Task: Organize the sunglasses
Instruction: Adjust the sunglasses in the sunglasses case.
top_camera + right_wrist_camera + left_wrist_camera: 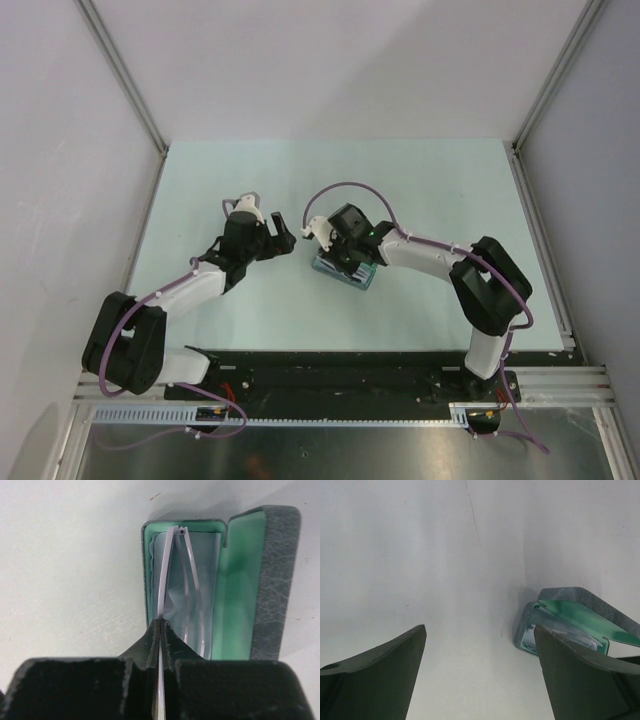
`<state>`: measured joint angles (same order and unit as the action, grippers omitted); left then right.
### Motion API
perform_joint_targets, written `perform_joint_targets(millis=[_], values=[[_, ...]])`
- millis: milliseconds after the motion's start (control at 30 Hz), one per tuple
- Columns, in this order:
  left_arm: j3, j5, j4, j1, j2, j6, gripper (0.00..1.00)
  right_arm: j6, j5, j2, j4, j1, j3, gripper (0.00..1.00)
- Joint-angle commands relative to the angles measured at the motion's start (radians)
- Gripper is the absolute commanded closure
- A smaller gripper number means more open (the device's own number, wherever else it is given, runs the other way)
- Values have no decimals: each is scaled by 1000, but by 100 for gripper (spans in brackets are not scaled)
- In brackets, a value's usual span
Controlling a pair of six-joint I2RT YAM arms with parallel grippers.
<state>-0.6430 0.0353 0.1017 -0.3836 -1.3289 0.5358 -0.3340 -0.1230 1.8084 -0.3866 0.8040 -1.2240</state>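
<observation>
The sunglasses (165, 575) have a thin white frame and lie folded in the open grey case (272, 575) with its green lining. In the right wrist view my right gripper (161, 623) is shut on one slim white arm, which runs up between the jaws. From above, the right gripper (350, 256) hovers over the case (330, 268) at the table's middle. My left gripper (287, 235) stands open and holds nothing, just left of the case. The left wrist view shows the left gripper (480, 629) wide apart over bare table, with the case (575, 602) beside its right finger.
The pale green table (420, 180) is walled by grey panels on three sides. A black rail (330, 375) with both arm bases runs along the near edge. A pale grey-blue layer (200, 555) lies in the case under the sunglasses.
</observation>
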Motion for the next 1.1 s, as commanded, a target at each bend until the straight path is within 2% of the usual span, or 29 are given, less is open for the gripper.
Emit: perform_joint_targets(millis=[0,467,867,1067], values=[[3,-17,7,8,28,18,5,9,-102,8,-21,-49,-40,100],[2,-26,7,8,20,15,5,49,-274,-24,-31,-111,-52,100],[5,-52,12,8,17,16,5,49,-150,-24,-12,-77,-52,96],[3,-51,15,8,13,24,5,27,-86,-47,-9,-17,-51,86]])
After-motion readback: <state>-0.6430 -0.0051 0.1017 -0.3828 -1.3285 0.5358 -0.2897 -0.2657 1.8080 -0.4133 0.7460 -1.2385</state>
